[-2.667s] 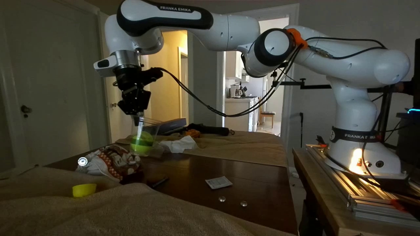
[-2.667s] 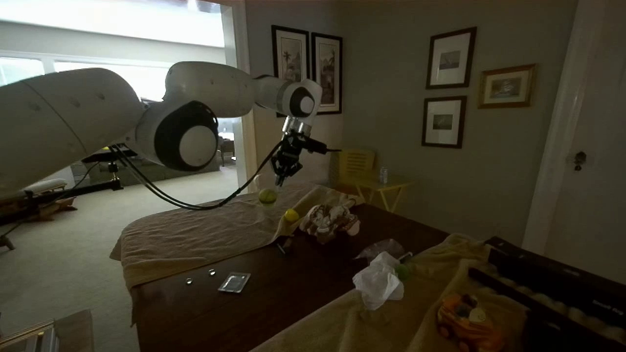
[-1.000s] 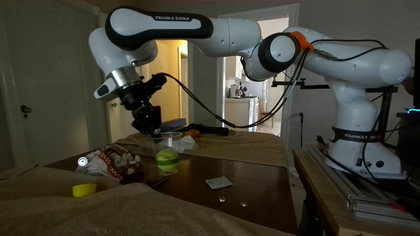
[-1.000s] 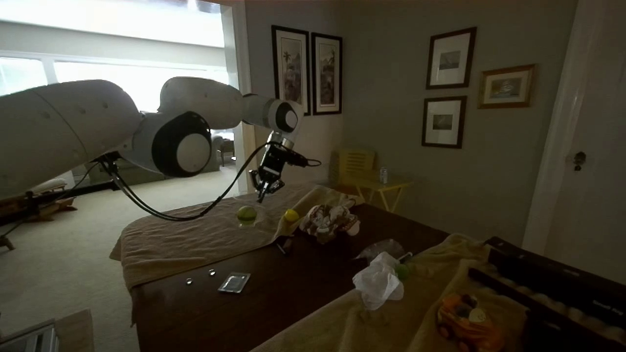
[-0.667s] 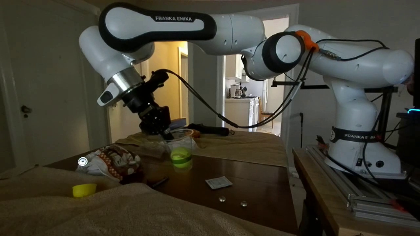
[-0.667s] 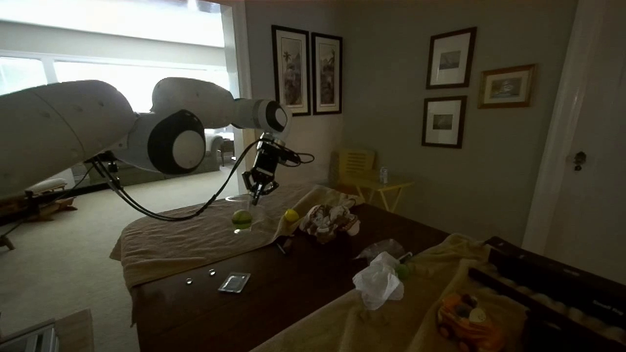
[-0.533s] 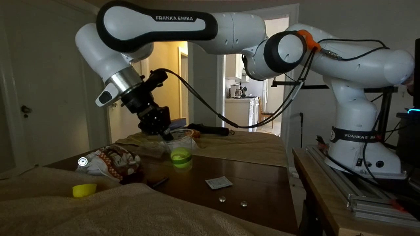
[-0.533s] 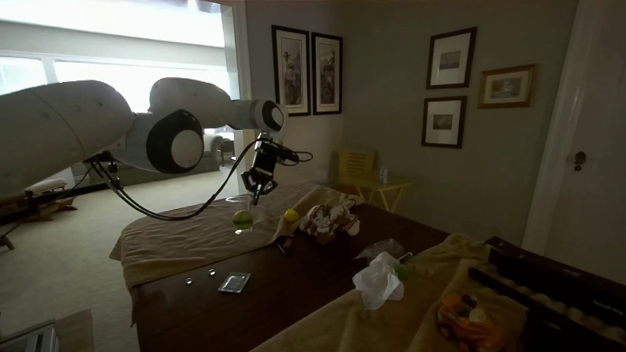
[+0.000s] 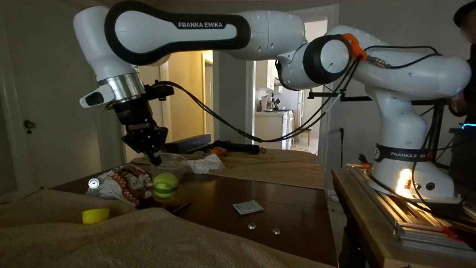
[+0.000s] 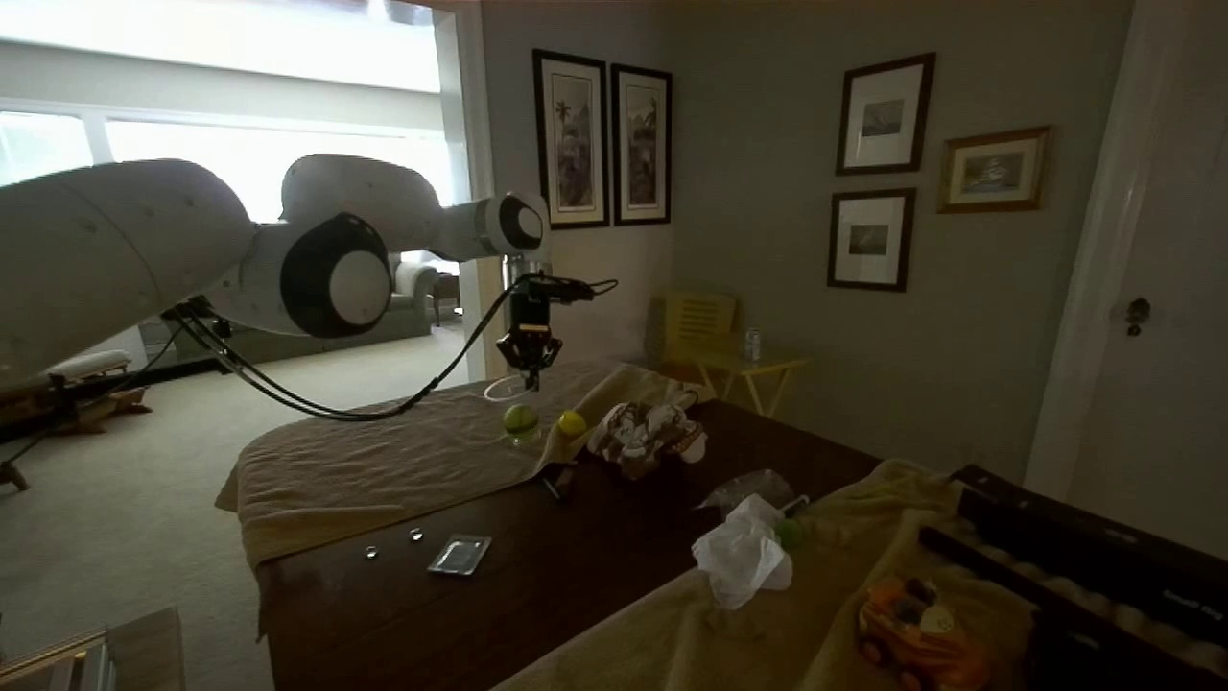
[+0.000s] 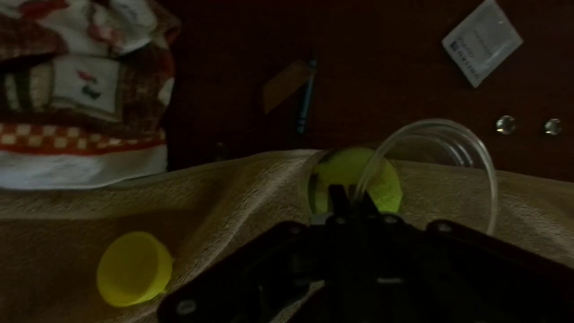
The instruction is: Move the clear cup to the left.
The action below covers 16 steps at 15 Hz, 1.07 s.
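Note:
The clear cup (image 9: 177, 163) hangs by its rim from my gripper (image 9: 155, 159), and a yellow-green ball (image 9: 166, 185) with a dark band sits in its bottom. In an exterior view the cup (image 10: 503, 390) shows mostly as a pale rim below the gripper (image 10: 531, 380). In the wrist view the fingers (image 11: 353, 197) are closed together on one side of the cup's rim (image 11: 491, 179). The ball (image 11: 381, 179) shows past the fingertips. The cup looks slightly tilted and held above the towel edge. Its lower wall is hard to make out.
A patterned cloth (image 9: 128, 182) and a yellow ring-like object (image 9: 95, 216) lie near the cup. A flat packet (image 9: 248, 207), two glass beads (image 9: 251, 226), a white tissue (image 10: 743, 557), an orange toy (image 10: 921, 629) and a black box (image 10: 1103, 576) also lie about. A tan towel (image 9: 156, 238) covers one edge.
Since half a second ago, my gripper and the held cup have moved toward the patterned cloth, and the gripper has turned more upright. Before that they had moved away from the cloth.

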{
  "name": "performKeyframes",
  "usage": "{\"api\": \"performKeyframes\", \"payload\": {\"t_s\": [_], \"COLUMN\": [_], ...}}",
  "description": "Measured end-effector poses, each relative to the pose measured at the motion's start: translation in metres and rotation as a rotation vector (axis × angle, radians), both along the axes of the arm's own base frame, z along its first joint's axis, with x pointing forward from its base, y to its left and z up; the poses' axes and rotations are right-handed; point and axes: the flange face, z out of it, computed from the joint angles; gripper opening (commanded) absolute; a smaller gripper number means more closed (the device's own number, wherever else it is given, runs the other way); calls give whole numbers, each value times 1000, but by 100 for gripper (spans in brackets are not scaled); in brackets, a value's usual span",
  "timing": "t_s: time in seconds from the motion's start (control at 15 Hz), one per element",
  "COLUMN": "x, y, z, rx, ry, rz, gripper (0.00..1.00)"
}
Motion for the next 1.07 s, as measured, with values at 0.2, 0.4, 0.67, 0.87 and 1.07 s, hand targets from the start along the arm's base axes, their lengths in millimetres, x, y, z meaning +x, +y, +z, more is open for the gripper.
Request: {"api": "performKeyframes", "payload": {"t_s": [0.2,0.4,0.67,0.87,1.07], "x": [5,5,13,36,53], "y": [2,2,-14,-48,-68], "z": [2,2,-4,-6,-4], "rx": [25,26,26,42,67], "ry": [-27,-26,-35,-107,-190], "rz": [40,43,-21,-147,-271], "gripper": [6,1,1,1,1]}}
